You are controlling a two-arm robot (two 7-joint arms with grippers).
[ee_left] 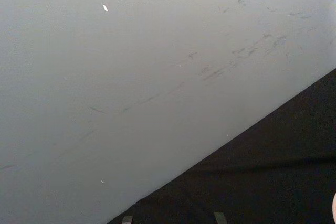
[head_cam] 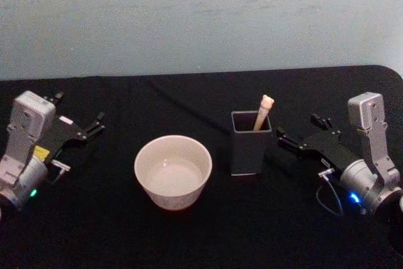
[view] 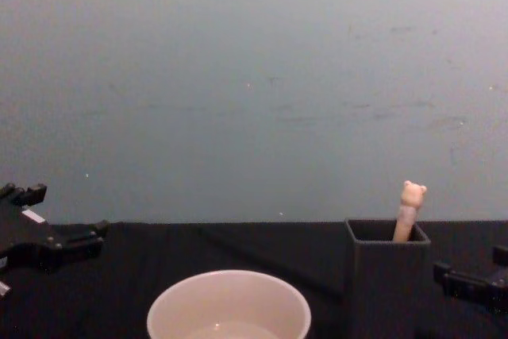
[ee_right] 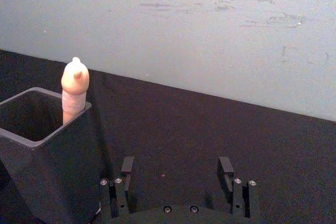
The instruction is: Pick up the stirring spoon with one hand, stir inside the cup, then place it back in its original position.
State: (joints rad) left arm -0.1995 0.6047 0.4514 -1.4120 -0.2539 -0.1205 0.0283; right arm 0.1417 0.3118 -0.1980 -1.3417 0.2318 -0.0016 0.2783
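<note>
The stirring spoon [head_cam: 264,111] stands in the dark grey square holder [head_cam: 250,155], right of the table's middle; just its beige handle and bear head [view: 412,194] stick out, and its bowl is hidden inside. The wide cream-white cup [head_cam: 170,197] sits to the holder's left. My right gripper [head_cam: 289,140] hovers open just right of the holder, level with its top, holding nothing. In the right wrist view the right gripper [ee_right: 176,167] is beside the holder [ee_right: 52,174] and the spoon handle [ee_right: 74,90]. My left gripper [head_cam: 94,125] hovers open at the table's left, well away from the cup.
A black cloth [head_cam: 208,237] covers the table, and a pale wall [head_cam: 201,17] rises behind its far edge. A crease runs across the cloth behind the cup and holder. There is bare cloth in front of the cup.
</note>
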